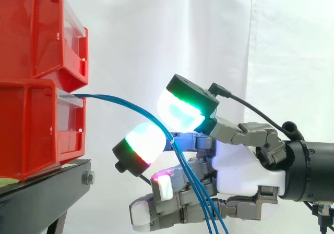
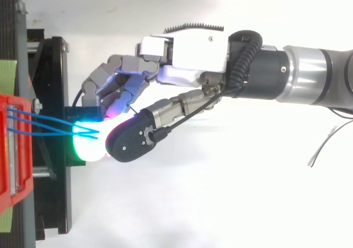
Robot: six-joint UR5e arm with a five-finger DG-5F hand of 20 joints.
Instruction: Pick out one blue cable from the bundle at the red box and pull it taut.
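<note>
hand [image 1: 240, 166] centre-right, curled, pads [image 1: 182, 111] not yet closed on blue cables [image 1: 125, 102] — several, apparently | cables leave lower red bin [image 1: 36, 124] at left edge, arc right, droop to bottom edge | no pull yet — cables slack

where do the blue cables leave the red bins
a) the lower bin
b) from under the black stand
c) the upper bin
a: the blue cables come out at the top front of the lower red bin and run across to the hand.
</note>
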